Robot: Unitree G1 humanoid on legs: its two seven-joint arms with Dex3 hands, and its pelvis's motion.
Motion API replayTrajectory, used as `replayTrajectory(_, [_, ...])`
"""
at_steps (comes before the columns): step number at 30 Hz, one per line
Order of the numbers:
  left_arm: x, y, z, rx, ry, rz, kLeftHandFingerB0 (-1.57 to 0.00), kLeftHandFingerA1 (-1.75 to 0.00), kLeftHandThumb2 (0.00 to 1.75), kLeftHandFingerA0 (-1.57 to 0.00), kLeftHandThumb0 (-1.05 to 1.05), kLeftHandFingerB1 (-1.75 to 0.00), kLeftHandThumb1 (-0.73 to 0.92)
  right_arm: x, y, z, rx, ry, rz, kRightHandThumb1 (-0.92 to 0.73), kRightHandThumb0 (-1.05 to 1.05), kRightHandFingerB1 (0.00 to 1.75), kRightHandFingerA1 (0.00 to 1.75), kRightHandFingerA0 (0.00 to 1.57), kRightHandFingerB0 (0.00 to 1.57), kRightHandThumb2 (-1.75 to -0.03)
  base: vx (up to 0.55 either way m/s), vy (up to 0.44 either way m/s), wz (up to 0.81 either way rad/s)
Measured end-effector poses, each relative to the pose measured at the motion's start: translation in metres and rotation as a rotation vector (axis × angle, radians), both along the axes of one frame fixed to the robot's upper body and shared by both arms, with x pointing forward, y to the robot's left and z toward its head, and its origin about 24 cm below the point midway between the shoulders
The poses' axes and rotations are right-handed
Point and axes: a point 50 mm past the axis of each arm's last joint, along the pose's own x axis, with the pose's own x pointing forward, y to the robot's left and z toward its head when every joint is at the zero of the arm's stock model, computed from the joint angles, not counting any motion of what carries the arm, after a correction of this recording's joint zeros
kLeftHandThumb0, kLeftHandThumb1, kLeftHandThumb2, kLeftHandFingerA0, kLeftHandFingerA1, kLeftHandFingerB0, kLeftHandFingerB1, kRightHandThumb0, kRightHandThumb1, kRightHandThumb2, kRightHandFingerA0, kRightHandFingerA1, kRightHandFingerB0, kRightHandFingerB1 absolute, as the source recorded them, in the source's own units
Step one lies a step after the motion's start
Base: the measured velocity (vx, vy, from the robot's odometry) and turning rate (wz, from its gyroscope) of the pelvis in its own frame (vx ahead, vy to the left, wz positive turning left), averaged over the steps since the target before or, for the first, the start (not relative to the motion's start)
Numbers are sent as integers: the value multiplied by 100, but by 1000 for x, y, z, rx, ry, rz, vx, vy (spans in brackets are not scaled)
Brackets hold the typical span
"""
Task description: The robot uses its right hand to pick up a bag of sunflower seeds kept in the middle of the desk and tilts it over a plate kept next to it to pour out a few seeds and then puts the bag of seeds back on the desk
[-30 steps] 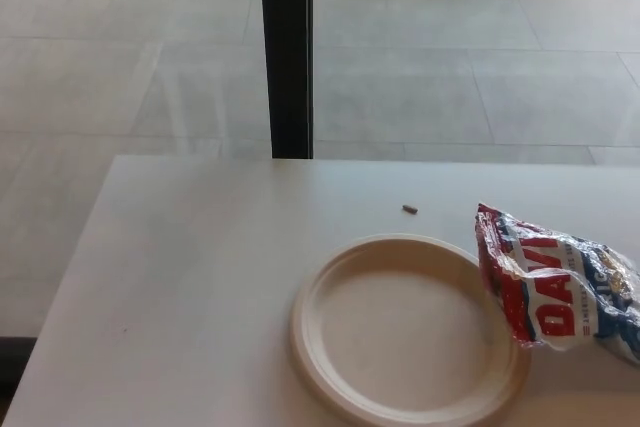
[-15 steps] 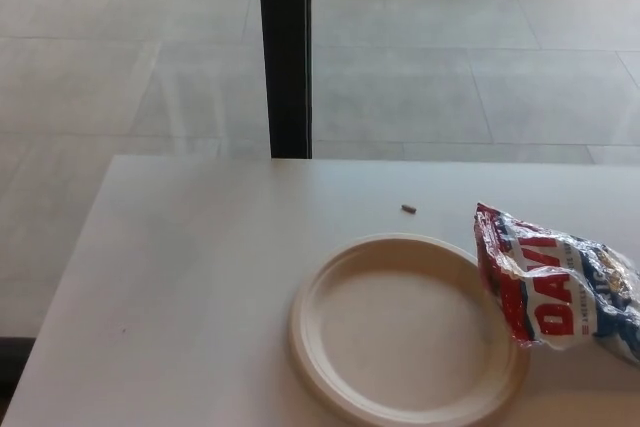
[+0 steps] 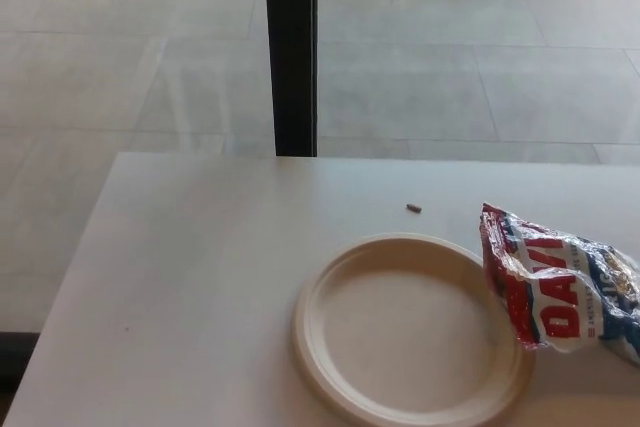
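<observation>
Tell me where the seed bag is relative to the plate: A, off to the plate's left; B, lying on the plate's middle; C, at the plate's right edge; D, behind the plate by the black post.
C: the bag lies on the desk against the right rim of the plate, whose middle is bare.

Open desk (image 3: 190, 277) left of plate (image 3: 330, 367); bag (image 3: 560, 292) touching its right rim.
</observation>
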Motion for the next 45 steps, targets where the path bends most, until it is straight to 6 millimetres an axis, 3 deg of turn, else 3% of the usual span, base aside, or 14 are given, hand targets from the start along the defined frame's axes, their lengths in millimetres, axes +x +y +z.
replayTrajectory(6, [-4,2,1,1,2,9,-31,-65,92,-47,-78,-48,54,36,41,21,-198,100,234,-60,-103,7,16,0,0,-96,0,0,0])
replayTrajectory(7, [-4,2,1,1,2,9,-34,-59,60,-49,-69,-34,64,40,49,23,-227,108,269,-57,-98,0,13,0,0,-93,0,0,0])
replayTrajectory(13, [-5,2,1,-3,-7,27,-33,-57,60,-50,-70,-34,63,64,91,25,-393,248,457,-54,-92,0,12,0,0,-90,0,0,0])
replayTrajectory(19, [-5,2,1,-6,-18,45,-33,-66,92,-48,-75,-49,53,80,96,8,-424,398,500,-55,-94,0,8,0,0,-93,0,0,0])
replayTrajectory(20, [-6,2,1,-6,-18,46,-37,-61,60,-50,-72,-36,62,83,96,5,-426,417,500,-54,-93,0,10,0,0,-93,0,0,0])
replayTrajectory(32, [-5,0,0,-9,0,17,-39,-59,60,-49,-74,-37,65,108,107,-4,-568,547,536,-55,-97,2,7,0,0,-96,0,0,0])
replayTrajectory(33, [-5,0,0,-8,1,13,-39,-58,60,-49,-74,-36,65,109,108,-4,-580,551,539,-65,-91,18,16,0,0,-60,0,0,0])
replayTrajectory(34, [-5,0,0,-5,3,8,-39,-60,61,-50,-76,-36,64,109,109,-5,-594,557,540,-56,-98,3,5,0,0,-96,0,0,0])
replayTrajectory(36, [-5,0,0,-4,6,2,-39,-60,61,-50,-76,-36,64,111,112,-6,-623,572,549,-56,-98,3,5,0,0,-96,0,0,0])
replayTrajectory(37, [-5,0,0,-4,6,0,-40,-60,61,-51,-77,-37,62,111,115,-7,-640,579,557,-65,-89,16,17,0,0,-60,0,0,0])
replayTrajectory(38, [-5,0,0,-3,5,-2,-38,-58,60,-50,-73,-35,65,112,117,-7,-652,582,561,-56,-96,5,5,0,0,-95,0,0,0])
replayTrajectory(42, [-4,0,0,1,4,-7,-38,-56,60,-50,-73,-35,65,115,131,-10,-700,591,596,-55,-95,6,11,0,0,-97,0,0,0])
replayTrajectory(44, [-4,0,0,3,5,-11,-31,-63,93,-44,-78,-47,54,115,135,-20,-707,621,616,-56,-95,8,11,3,5,-96,0,0,0])
replayTrajectory(45, [-4,0,0,4,6,-12,-39,-58,60,-50,-73,-35,65,115,137,-25,-708,634,625,-54,-91,12,14,6,7,-96,0,0,0])
